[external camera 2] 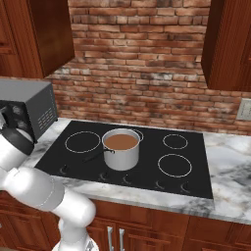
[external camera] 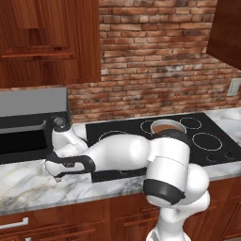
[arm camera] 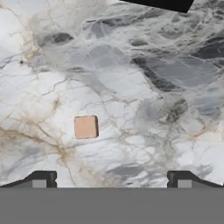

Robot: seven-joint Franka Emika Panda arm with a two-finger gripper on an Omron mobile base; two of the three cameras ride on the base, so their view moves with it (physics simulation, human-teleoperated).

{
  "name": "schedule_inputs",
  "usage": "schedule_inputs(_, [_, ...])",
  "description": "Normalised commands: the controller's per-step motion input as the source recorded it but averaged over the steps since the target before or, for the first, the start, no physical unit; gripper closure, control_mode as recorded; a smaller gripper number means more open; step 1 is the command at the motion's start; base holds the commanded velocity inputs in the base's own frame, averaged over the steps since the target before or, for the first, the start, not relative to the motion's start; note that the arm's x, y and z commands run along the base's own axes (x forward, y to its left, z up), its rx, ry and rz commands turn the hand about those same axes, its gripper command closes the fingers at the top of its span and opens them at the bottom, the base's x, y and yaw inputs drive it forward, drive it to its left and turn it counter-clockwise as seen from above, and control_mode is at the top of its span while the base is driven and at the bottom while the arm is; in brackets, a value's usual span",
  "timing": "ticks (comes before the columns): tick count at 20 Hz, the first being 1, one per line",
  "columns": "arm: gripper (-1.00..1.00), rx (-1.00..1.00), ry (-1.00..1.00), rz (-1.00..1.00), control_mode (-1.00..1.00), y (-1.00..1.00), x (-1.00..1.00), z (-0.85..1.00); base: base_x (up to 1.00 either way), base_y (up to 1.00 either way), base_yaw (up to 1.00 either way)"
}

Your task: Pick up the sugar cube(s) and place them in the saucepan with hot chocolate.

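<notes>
Hand view, L to R: sugar cube (arm camera: 85, 127) flat on marble counter (arm camera: 144, 87), at approx. 10 o'clock from gripper (arm camera: 112, 179); fingers wide apart, nothing betw. them, cube nearer L finger. Right base view: saucepan (external camera 2: 121, 148) w/ brown liquid at cooktop (external camera 2: 147, 162) centre, handle toward 8 o'clock.
</notes>
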Motion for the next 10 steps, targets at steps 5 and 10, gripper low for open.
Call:
schedule_inputs(5, [-1.0,0.0,0.06,0.0,-1.0,0.33,0.1,-0.16,0.0,0.0,0.0])
schedule_inputs(10, [-1.0,0.0,0.09,0.0,-1.0,0.29,0.1,-0.19,0.0,0.0,0.0])
